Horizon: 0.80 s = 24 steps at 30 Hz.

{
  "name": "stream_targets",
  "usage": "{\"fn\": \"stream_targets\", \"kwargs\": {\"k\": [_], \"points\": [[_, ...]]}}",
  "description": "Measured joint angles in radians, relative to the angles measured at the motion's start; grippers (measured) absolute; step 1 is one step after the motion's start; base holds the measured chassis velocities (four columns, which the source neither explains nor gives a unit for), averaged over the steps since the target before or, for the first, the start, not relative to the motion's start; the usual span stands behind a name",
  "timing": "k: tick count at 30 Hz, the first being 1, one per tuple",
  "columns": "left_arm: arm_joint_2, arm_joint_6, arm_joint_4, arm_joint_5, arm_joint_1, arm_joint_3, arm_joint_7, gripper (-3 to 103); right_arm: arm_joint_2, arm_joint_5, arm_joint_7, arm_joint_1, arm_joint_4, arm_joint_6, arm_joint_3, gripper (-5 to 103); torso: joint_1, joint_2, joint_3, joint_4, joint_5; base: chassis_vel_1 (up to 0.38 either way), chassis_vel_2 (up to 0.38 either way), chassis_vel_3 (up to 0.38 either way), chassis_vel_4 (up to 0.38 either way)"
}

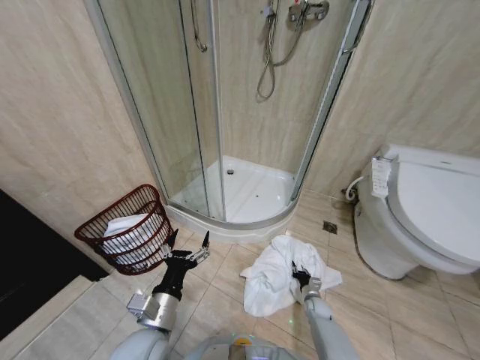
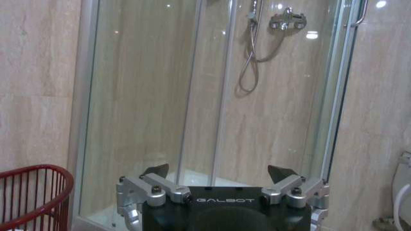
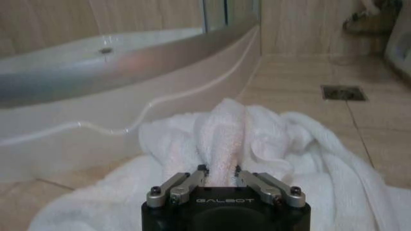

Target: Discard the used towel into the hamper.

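— Two arms show in your head view: where does each hand stand?

— Your right hand [image 1: 303,276] is down on the white towel [image 1: 276,274], which lies crumpled on the tiled floor [image 1: 390,307] between the shower tray [image 1: 247,196] and the toilet [image 1: 420,217]. Your left hand [image 1: 186,251] hangs just beside the hamper [image 1: 129,229], the dark red wire basket against the wall, with white cloth already in it.

— And your left wrist view?

— That hand's fingers [image 2: 157,179] are spread wide with nothing between them, facing the glass shower enclosure [image 2: 212,96]; the hamper's rim [image 2: 38,169] sits at one side. "GALBOT" is readable on the hand's body.

— Your right wrist view?

— Here the fingers [image 3: 192,180] are pinched in on a raised fold of the towel [image 3: 222,130]. "GALBOT" reads on this hand too; I see no other writing.

— So which step are you in?

— I'd judge it the grasp, with the towel not yet off the floor. The next move calls for a lift high enough that the trailing cloth clears the hamper's rim, then a carry across to it.
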Motion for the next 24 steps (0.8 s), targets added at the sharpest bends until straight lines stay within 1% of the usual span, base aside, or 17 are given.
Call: {"fn": "stream_targets", "kwargs": {"k": [1,5,7,8,9,12,13,15,16,18,19,20,22,23,24], "points": [[0.000,0.000,0.000,0.000,0.000,0.000,0.000,100,0.004,0.002,-0.001,-0.013,0.030,0.002,0.005,10,0.000,0.000,0.000,0.0001,0.0001,0.000,0.000,0.000,0.000],[0.000,0.000,0.000,0.000,0.000,0.000,0.000,100,0.008,-0.001,-0.003,-0.040,0.082,0.022,0.014,10,0.000,0.000,0.000,0.0001,0.0000,0.000,0.000,0.000,0.000],[0.000,0.000,0.000,0.000,0.000,0.000,0.000,100,0.010,-0.009,-0.005,-0.079,0.154,0.055,0.023,10,0.000,0.000,0.000,0.0001,0.0001,0.000,0.000,0.000,0.000],[0.000,0.000,0.000,0.000,0.000,0.000,0.000,100,0.009,-0.010,-0.007,-0.101,0.192,0.063,0.028,10,0.000,0.000,0.000,0.0001,0.0001,0.000,0.000,0.000,0.000],[0.000,0.000,0.000,0.000,0.000,0.000,0.000,100,0.009,-0.010,-0.007,-0.101,0.192,0.063,0.028,10,0.000,0.000,0.000,0.0001,0.0001,0.000,0.000,0.000,0.000],[0.000,0.000,0.000,0.000,0.000,0.000,0.000,100,0.004,0.000,-0.012,-0.192,0.349,0.078,0.044,10,0.000,0.000,0.000,-0.0001,0.0000,0.000,0.000,0.000,0.000],[0.000,0.000,0.000,0.000,0.000,0.000,0.000,100,0.004,0.000,-0.012,-0.192,0.349,0.078,0.044,10,0.000,0.000,0.000,-0.0001,0.0000,0.000,0.000,0.000,0.000],[0.000,0.000,0.000,0.000,0.000,0.000,0.000,100,0.002,0.011,-0.021,-0.254,0.471,0.099,0.055,10,0.000,0.000,0.000,-0.0001,0.0001,0.000,0.000,0.000,0.000],[0.000,0.000,0.000,0.000,0.000,0.000,0.000,100,0.002,0.011,-0.021,-0.254,0.471,0.099,0.055,10,0.000,0.000,0.000,-0.0001,0.0001,0.000,0.000,0.000,0.000],[0.000,0.000,0.000,0.000,0.000,0.000,0.000,100,0.001,0.023,-0.027,-0.326,0.645,0.129,0.066,10,0.000,0.000,0.000,0.0000,-0.0003,0.000,0.000,0.000,0.000],[0.000,0.000,0.000,0.000,0.000,0.000,0.000,100,0.002,0.025,-0.027,-0.349,0.706,0.135,0.070,10,0.000,0.000,0.000,-0.0001,-0.0002,0.000,0.000,0.000,0.000],[0.000,0.000,0.000,0.000,0.000,0.000,0.000,100,0.002,0.025,-0.027,-0.349,0.706,0.135,0.070,10,0.000,0.000,0.000,-0.0001,-0.0002,0.000,0.000,0.000,0.000],[0.000,0.000,0.000,0.000,0.000,0.000,0.000,100,0.005,0.035,-0.029,-0.405,0.896,0.161,0.081,10,0.000,0.000,0.000,-0.0001,-0.0001,0.000,0.000,0.000,0.000],[0.000,0.000,0.000,0.000,0.000,0.000,0.000,100,0.005,0.035,-0.029,-0.405,0.896,0.161,0.081,10,0.000,0.000,0.000,-0.0001,-0.0001,0.000,0.000,0.000,0.000],[0.000,0.000,0.000,0.000,0.000,0.000,0.000,100,0.005,0.040,-0.030,-0.422,0.979,0.173,0.087,10,0.000,0.000,0.000,0.0000,-0.0005,0.000,0.000,0.000,0.000]]}}
